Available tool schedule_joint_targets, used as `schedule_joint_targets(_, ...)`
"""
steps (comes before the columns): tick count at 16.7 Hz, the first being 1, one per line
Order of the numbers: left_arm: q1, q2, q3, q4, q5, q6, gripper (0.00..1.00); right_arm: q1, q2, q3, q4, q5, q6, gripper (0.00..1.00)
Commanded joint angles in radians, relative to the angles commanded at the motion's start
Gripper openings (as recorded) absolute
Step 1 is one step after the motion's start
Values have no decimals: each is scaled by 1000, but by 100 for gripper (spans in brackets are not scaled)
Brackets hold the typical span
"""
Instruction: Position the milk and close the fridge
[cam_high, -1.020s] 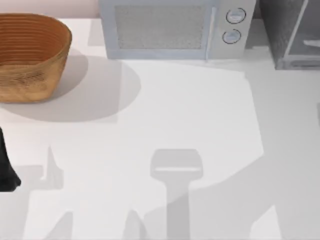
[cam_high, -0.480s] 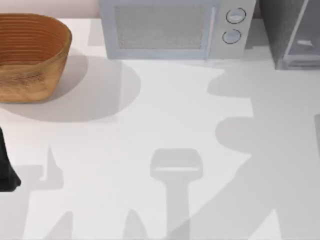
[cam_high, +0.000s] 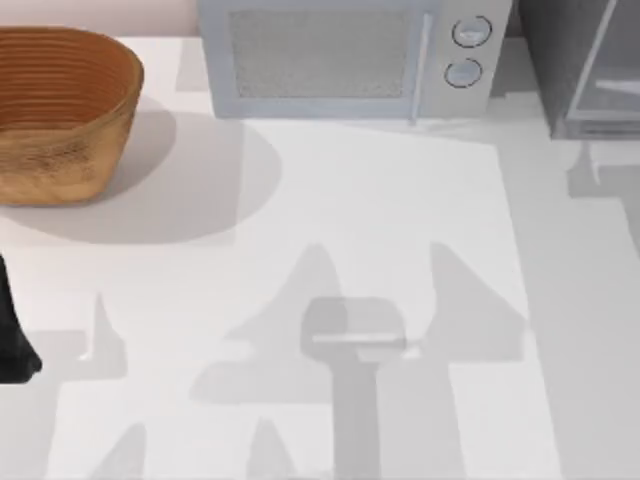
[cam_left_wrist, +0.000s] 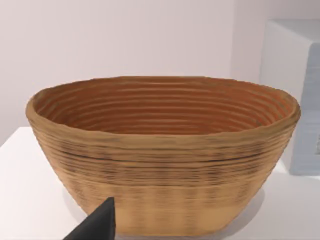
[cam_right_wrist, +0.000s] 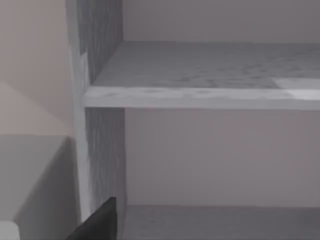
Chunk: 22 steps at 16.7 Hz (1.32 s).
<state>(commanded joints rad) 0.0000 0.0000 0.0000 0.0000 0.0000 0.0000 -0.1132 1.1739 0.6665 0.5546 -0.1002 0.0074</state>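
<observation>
At the far left edge of the top view, your left arm (cam_high: 12, 335) shows as a dark shape low on the white table (cam_high: 400, 200), parked well below the basket. The woven brown basket (cam_high: 60, 110) sits in the upper left corner and throws a broad round shadow to its right. In the left wrist view the basket (cam_left_wrist: 165, 160) stands straight ahead with its ribbed inside facing you. A dark tip of the left gripper (cam_left_wrist: 97, 225) pokes up in front of its lower wall, and you cannot tell whether those jaws are open or closed.

Further right, the silver microwave (cam_high: 350, 60) stands along the top edge at centre, its two round knobs (cam_high: 468, 50) at its right end. Its pale side (cam_left_wrist: 295, 100) also rises just beside the basket in the left wrist view. Grey shadows lie across the middle and lower table.

The fridge (cam_high: 585, 70) stands in the upper right corner, just beside the microwave, its pale door frame slanting across it. The right wrist view looks onto its shelf (cam_right_wrist: 200, 95) and speckled grey side wall (cam_right_wrist: 102, 50), the inside lying open to the camera. A dark tip of the right gripper (cam_right_wrist: 100, 222) sits low before that wall; again the state of the jaws cannot be told.
</observation>
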Motion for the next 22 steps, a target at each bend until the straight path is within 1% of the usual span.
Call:
schedule_joint_targets(6,0,0,0,0,0,0,100,60,-676,-357,-297,54,-2,100)
schedule_joint_targets(9,0,0,0,0,0,0,100,85,-934,-506,-421,76,-4,100)
schedule_joint_targets(11,0,0,0,0,0,0,100,99,-1056,-584,-486,88,-5,100)
schedule_joint_targets(15,0,0,0,0,0,0,100,113,-1171,-665,-553,100,-7,100)
schedule_joint_targets(22,0,0,0,0,0,0,100,110,-1179,-657,-565,100,-7,100)
